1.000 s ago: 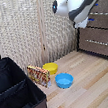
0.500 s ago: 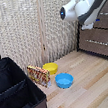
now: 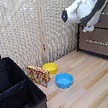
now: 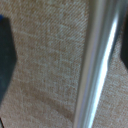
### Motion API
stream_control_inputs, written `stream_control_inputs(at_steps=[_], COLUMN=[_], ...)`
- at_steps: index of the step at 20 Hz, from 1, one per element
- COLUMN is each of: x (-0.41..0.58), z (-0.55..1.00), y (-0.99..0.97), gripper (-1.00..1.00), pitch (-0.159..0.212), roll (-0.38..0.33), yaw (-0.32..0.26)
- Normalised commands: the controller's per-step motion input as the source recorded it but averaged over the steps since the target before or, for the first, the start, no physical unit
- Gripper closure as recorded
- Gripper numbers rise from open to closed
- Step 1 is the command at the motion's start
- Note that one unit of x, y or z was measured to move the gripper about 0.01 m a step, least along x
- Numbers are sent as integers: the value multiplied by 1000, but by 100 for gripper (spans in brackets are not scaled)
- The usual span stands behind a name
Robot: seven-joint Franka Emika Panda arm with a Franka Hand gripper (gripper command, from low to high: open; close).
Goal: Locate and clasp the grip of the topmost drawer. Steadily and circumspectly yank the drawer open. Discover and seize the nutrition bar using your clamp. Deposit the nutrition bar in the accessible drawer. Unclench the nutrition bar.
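Arm: bulky white robot arm (image 3: pixel 82 9) held high at the exterior view's right, bent toward the dark dresser (image 3: pixel 99 39)
Clamp: hidden against the dresser in the exterior view; the wrist view shows a blurred silver bar handle (image 4: pixel 96 65) on grey-brown drawer front (image 4: pixel 45 60), dark shapes at either edge
Fingers: open
Nutrition bar (image 3: pixel 39 75): red-orange packet on the wooden floor (image 3: pixel 91 89), propped beside the black bin (image 3: pixel 17 97), near the yellow bowl (image 3: pixel 51 67) and blue bowl (image 3: pixel 64 80)

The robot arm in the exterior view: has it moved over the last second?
Yes. The robot arm has shifted toward the exterior view's right, closer to the dresser, away from the screen.
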Motion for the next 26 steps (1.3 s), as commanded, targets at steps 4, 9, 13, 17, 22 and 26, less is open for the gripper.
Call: stream_control_inputs(at_steps=[4, 9, 13, 17, 22, 26], x=[-39, 5, 7, 0, 7, 71], z=[108, 149, 9, -26, -143, -79], y=[57, 210, 789, 934, 979, 931], gripper=[100, 100, 100, 100, 100, 100], pitch=[10, 10, 0, 0, -1, -1], roll=[-84, -26, 10, 1, -4, -2], yaw=[0, -7, -45, -42, -34, -38])
